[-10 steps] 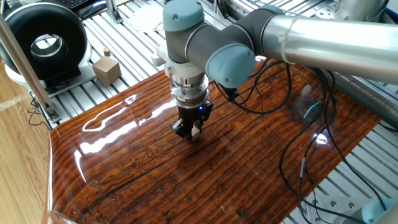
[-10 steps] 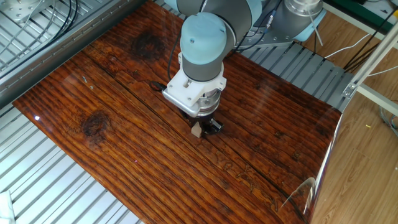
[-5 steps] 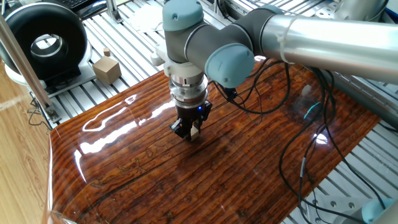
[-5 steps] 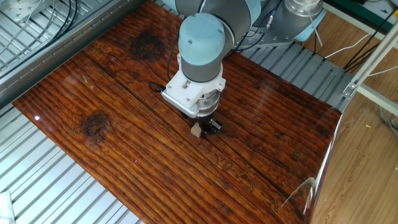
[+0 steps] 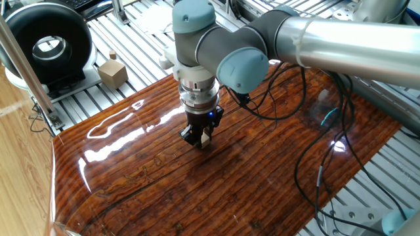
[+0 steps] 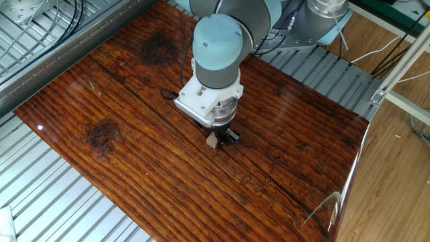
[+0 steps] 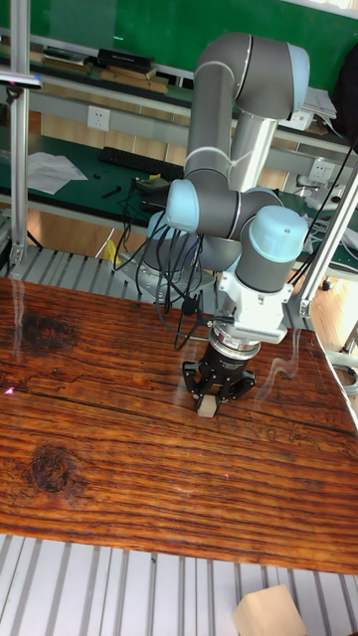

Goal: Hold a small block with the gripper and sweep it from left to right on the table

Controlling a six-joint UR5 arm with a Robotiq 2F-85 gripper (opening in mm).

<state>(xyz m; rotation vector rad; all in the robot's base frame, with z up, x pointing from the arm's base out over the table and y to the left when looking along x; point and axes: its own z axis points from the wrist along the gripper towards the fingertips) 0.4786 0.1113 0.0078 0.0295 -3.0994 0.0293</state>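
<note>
The small block [image 5: 205, 139] [image 6: 212, 140] [image 7: 207, 407] is a tiny pale tan cube pinched between the black fingers of the gripper [image 5: 199, 137] [image 6: 218, 138] [image 7: 210, 399]. The gripper points straight down and is shut on the block, which sits at or just above the surface of the table [image 5: 157, 183] [image 6: 121, 101] [image 7: 109, 477]. Block and gripper are near the middle of the glossy reddish-brown board. The arm's grey wrist with light blue caps hides the top of the gripper in the other fixed view.
A larger tan cube with a knob [image 5: 112, 72] and a black round device [image 5: 47, 44] sit on the slatted aluminium frame beyond the board. Black cables [image 5: 315, 151] trail over the board's right side. In the tall view, the same tan cube [image 7: 267, 611] lies on the slats near the front.
</note>
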